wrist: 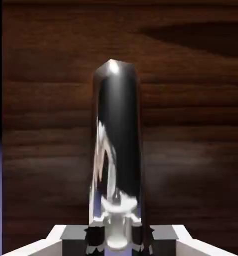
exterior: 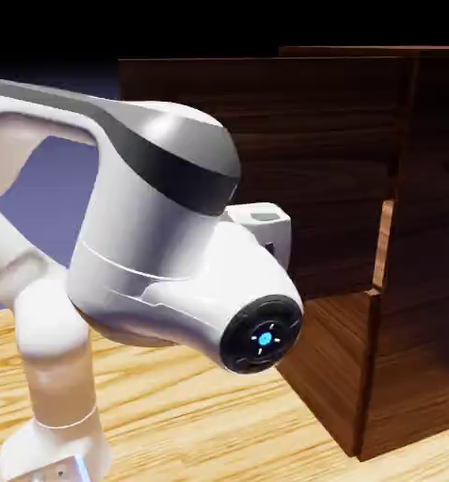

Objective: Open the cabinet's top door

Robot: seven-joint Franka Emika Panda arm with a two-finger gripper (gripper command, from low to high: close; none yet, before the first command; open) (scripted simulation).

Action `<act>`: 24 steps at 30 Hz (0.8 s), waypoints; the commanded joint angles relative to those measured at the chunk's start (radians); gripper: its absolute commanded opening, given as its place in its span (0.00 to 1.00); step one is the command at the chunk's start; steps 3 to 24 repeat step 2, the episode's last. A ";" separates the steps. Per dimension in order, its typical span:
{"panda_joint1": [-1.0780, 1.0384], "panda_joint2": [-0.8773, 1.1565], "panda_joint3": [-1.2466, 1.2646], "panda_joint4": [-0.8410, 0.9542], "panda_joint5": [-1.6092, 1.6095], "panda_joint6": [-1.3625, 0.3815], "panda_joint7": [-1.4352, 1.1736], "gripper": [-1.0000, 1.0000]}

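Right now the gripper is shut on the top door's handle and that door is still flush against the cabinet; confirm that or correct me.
The door is not flush: the exterior view shows the top door swung out from the cabinet, with a gap along its edge. The gripper being shut on the handle is right, as the hand view shows.

The cabinet (exterior: pixel 418 254) is dark, grained wood and stands upright on the worktop (exterior: pixel 171 405), at the exterior view's right. Its top door (exterior: pixel 331 141), a broad panel of the same wood, stands open, swung out from the front. Its handle (wrist: pixel 118 135) is slim, shiny silver metal.
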 commanded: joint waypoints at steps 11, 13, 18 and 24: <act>0.045 0.011 -0.039 0.027 -0.006 -0.018 -0.007 0.00; 0.045 0.011 -0.039 0.027 -0.006 -0.018 -0.007 0.00; 0.045 0.011 -0.039 0.027 -0.006 -0.018 -0.007 0.00; 0.045 0.011 -0.039 0.027 -0.006 -0.018 -0.007 0.00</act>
